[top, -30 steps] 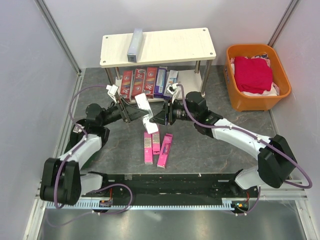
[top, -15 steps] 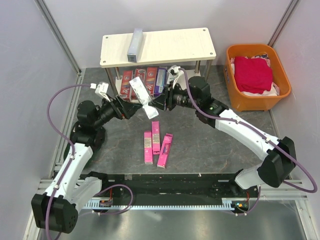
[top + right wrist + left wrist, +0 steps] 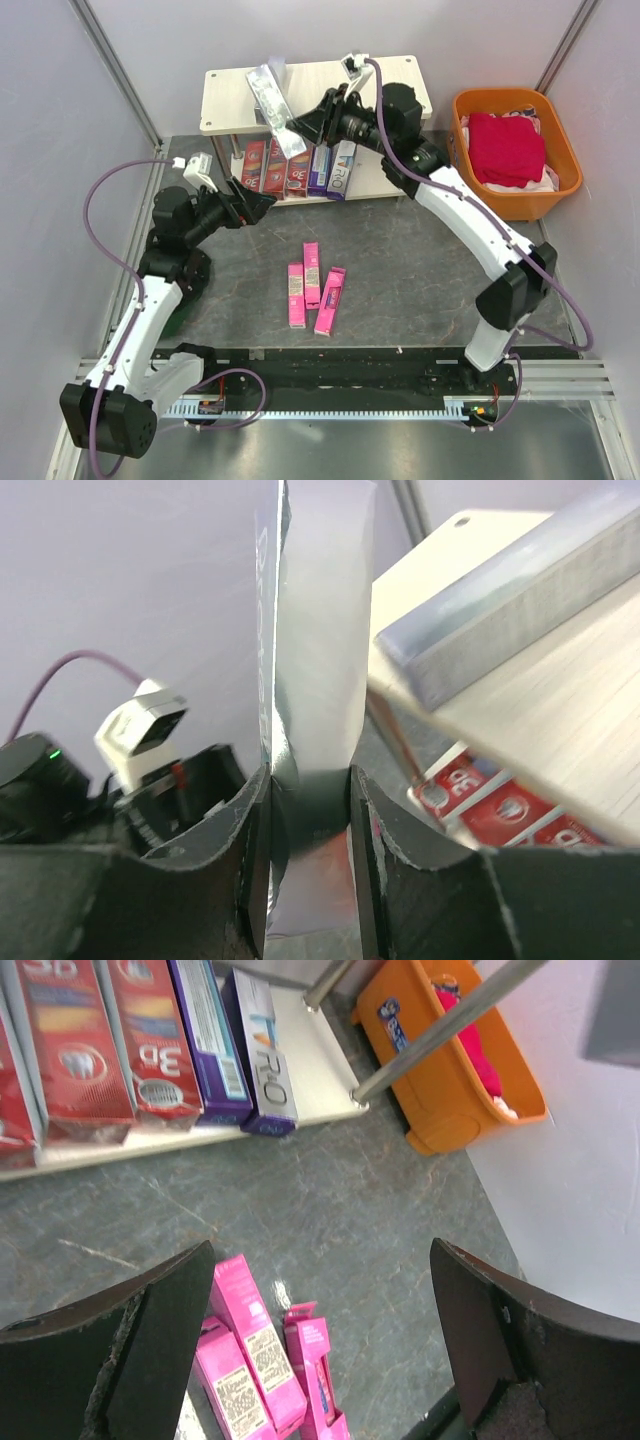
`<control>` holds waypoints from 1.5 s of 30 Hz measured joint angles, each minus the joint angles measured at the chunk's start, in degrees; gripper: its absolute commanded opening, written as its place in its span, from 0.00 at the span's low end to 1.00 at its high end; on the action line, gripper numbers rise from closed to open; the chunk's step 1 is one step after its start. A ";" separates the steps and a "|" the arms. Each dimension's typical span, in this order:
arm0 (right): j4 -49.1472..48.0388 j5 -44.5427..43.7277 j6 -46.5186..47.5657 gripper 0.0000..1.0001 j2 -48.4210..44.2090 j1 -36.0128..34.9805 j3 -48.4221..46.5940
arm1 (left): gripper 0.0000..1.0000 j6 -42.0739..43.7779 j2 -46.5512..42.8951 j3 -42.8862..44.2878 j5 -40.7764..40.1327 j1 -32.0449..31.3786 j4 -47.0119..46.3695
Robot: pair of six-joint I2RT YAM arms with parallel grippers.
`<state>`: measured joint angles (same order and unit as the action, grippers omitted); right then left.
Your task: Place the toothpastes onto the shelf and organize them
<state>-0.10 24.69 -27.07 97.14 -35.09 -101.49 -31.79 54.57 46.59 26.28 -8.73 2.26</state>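
My right gripper [image 3: 298, 128] [image 3: 310, 780] is shut on a silver-grey toothpaste carton [image 3: 274, 104] [image 3: 315, 650] and holds it tilted over the left part of the shelf's top board [image 3: 340, 92]. A second silver-grey carton [image 3: 276, 67] [image 3: 520, 590] lies on that board. On the lower tier stand three red cartons [image 3: 275, 165] [image 3: 60, 1050], a purple one [image 3: 320, 165] [image 3: 205, 1040] and a white one [image 3: 342, 168] [image 3: 265, 1055]. Three pink cartons [image 3: 312, 285] [image 3: 250, 1350] lie on the table. My left gripper [image 3: 262, 203] [image 3: 320, 1290] is open and empty, above the table left of the shelf front.
An orange basket [image 3: 515, 150] [image 3: 450, 1070] with red cloth stands right of the shelf. Grey walls close in left, right and behind. The shelf's metal legs [image 3: 440, 1030] stand at its corners.
The right gripper has carried the silver carton from low in front of the shelf up to the top board. The left gripper has drawn back left.
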 measured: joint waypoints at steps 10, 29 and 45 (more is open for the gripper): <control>2.21 -0.46 -4.81 0.30 15.52 6.01 -16.85 | 0.95 0.90 2.58 6.49 -2.16 0.00 1.81; -4.44 -4.92 -28.87 0.31 25.70 10.95 -23.71 | 0.95 1.05 4.44 6.58 -2.36 0.00 2.40; -4.20 -3.45 -34.36 0.61 25.92 11.21 -23.91 | 0.95 1.05 4.39 6.58 -3.87 0.00 2.56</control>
<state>-4.29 21.23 -61.43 123.07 -23.88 -125.40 -30.74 58.96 53.17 22.41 -8.73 4.82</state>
